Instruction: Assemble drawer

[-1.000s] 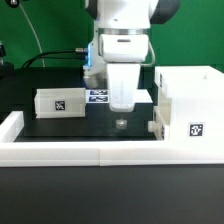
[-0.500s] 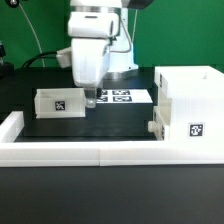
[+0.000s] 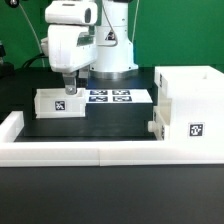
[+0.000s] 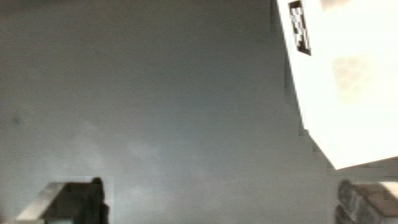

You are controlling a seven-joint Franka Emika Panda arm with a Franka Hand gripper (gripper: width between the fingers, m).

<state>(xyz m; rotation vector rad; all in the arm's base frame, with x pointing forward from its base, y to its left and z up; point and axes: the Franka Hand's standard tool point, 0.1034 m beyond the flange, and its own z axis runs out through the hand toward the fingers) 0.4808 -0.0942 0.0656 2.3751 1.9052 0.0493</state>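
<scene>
The large white drawer shell [image 3: 190, 103] stands at the exterior view's right, tagged on its front. One small tray [image 3: 157, 128] sits partly in the shell's lower left side. The other small tray [image 3: 60, 102], tagged, lies on the black table at the exterior view's left. My gripper [image 3: 68, 89] hangs just above this tray's back right corner. In the wrist view the gripper [image 4: 222, 200] is open and empty, with dark fingers [image 4: 71, 202] spread wide over bare table. The tray's white wall [image 4: 342, 95] is off to one side, outside the jaws.
The marker board [image 3: 111, 97] lies flat behind the table's middle. Long low white border blocks run along the front [image 3: 100, 151] and the exterior view's left [image 3: 10, 126]. The robot base [image 3: 112, 55] stands behind the marker board.
The gripper has swung from the table's middle, near the shell, toward the exterior view's left, to above the loose small tray. The parts have not moved.
</scene>
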